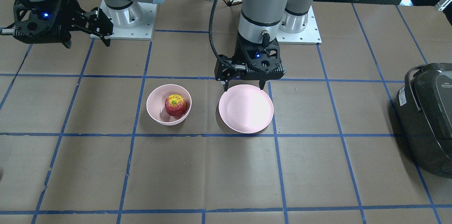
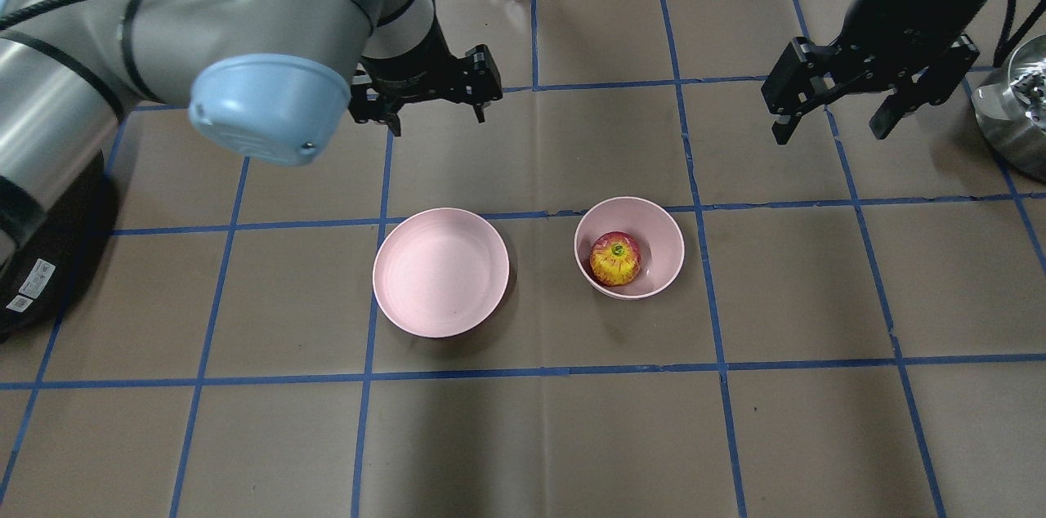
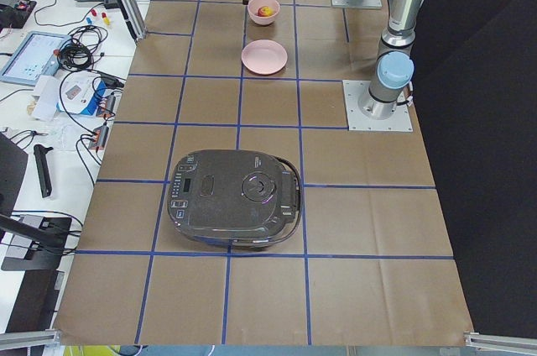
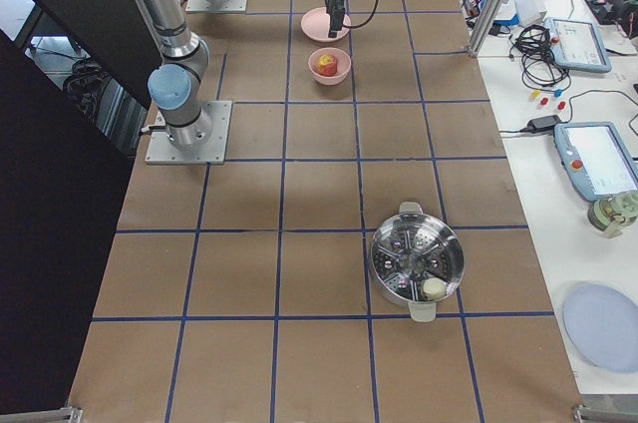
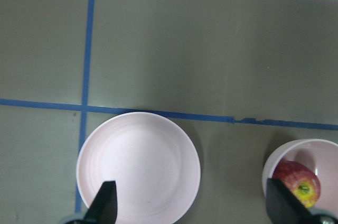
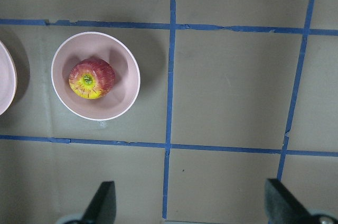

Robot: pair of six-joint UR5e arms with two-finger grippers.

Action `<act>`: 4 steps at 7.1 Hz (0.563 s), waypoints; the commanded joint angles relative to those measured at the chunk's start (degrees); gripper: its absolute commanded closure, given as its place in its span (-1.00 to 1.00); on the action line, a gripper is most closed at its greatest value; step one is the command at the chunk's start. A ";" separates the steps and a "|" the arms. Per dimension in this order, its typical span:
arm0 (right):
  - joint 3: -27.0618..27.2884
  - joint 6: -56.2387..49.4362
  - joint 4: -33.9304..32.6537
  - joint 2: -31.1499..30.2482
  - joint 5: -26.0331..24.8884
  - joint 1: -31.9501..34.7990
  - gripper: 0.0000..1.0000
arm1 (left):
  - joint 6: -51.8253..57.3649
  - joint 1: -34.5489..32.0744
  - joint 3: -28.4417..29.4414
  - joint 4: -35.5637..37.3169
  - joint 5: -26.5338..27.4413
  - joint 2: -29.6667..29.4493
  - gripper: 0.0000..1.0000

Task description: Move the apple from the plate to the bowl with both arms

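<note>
The red apple (image 2: 614, 258) with a yellow-green top lies inside the deep pink bowl (image 2: 662, 232); both also show in the front view, apple (image 1: 175, 105) and bowl (image 1: 155, 105). The flat pink plate (image 2: 441, 273) stands empty beside the bowl, also in the front view (image 1: 246, 108). My left gripper (image 2: 437, 122) is open and empty, hovering above the plate's edge nearest the robot base (image 1: 243, 85). My right gripper (image 2: 829, 136) is open and empty, raised well away from the bowl on the robot's right. The right wrist view shows the apple (image 6: 92, 78) in the bowl (image 6: 124, 71).
A black rice cooker (image 1: 427, 118) sits at the table's end on the robot's left. A steel steamer pot (image 4: 417, 263) stands at the end on its right. Blue tape lines grid the brown table cover. Benches with cables and devices (image 3: 59, 54) line the far side.
</note>
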 commanded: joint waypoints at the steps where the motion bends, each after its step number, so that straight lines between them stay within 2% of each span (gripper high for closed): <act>1: 0.07 4.97 -0.15 -0.07 0.03 2.81 -0.97 | 4.89 5.76 4.93 -17.15 -0.09 3.36 -1.00; 2: 0.07 6.56 -0.41 0.01 -0.41 5.62 -0.97 | 4.72 6.47 7.75 -23.16 -0.18 4.15 -1.00; 4: -0.02 7.63 -0.59 0.10 -0.41 6.26 -0.98 | 4.53 5.77 7.87 -23.32 0.16 4.07 -1.00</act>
